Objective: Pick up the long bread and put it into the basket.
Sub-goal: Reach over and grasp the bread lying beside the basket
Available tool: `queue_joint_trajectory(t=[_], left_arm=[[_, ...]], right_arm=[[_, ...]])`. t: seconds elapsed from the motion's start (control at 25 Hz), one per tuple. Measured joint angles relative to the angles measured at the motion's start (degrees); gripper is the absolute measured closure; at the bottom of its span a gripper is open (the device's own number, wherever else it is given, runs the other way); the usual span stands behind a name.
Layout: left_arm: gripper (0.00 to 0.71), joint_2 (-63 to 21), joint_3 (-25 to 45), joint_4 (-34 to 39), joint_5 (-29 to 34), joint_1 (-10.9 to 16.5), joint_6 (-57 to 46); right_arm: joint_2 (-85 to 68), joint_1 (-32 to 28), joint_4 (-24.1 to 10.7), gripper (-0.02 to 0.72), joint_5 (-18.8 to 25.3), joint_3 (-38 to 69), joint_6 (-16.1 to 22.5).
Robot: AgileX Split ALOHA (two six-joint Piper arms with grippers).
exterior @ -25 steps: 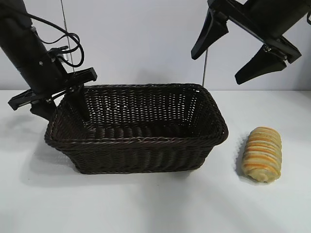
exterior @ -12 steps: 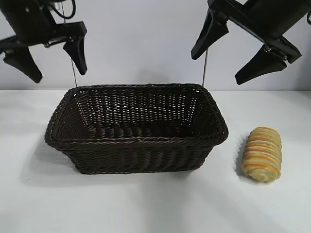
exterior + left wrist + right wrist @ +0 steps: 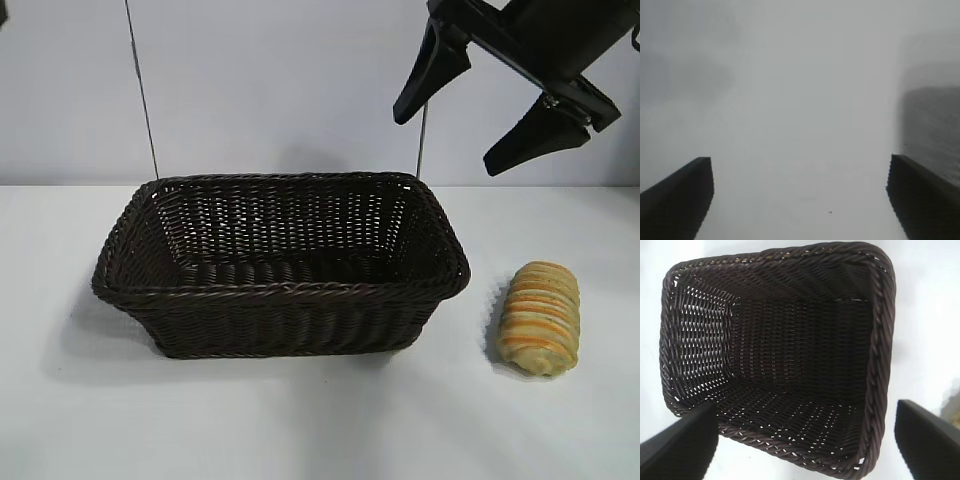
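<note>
The long bread (image 3: 540, 318), golden-yellow with orange-brown ridges, lies on the white table to the right of the basket, apart from it. The dark brown wicker basket (image 3: 280, 290) stands in the middle and holds nothing. My right gripper (image 3: 450, 140) hangs open and empty high above the basket's right end, up and left of the bread. Its wrist view looks down into the basket (image 3: 880, 340) between the spread fingers (image 3: 685, 445). My left gripper (image 3: 800, 165) is out of the exterior view; its wrist view shows two fingers (image 3: 680, 200) wide apart with nothing between them.
Two thin vertical rods stand behind the basket, one at the left (image 3: 140, 90) and one at the right (image 3: 423, 140). White table (image 3: 300, 420) extends in front of the basket and around the bread.
My left arm has risen from the basket's left end and gone out of the exterior view. The right arm, basket and bread have not moved.
</note>
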Motion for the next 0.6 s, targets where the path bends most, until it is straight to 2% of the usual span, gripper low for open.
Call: queue_joint_trajectory(t=[0.12, 0.2, 0.48, 0.6], left_arm=[[0.028, -4.87, 0.0, -5.44, 0.36, 2.68, 2.64], [0.028, -8.57, 0.0, -7.69, 0.42, 3.27, 4.18], [0.028, -25.29, 0.0, -12.13, 1.82, 3.35, 6.39], [0.028, -32.83, 0.0, -12.67, 1.96, 1.7, 6.86]], right_arm=[[0.0, 0.0, 0.0, 0.021, 0.04, 0.0, 0.0], [0.0, 0.0, 0.0, 0.021, 0.11, 0.0, 0.0], [0.0, 0.0, 0.0, 0.021, 0.45, 0.0, 0.0], [0.0, 0.0, 0.0, 0.021, 0.45, 0.0, -0.06]])
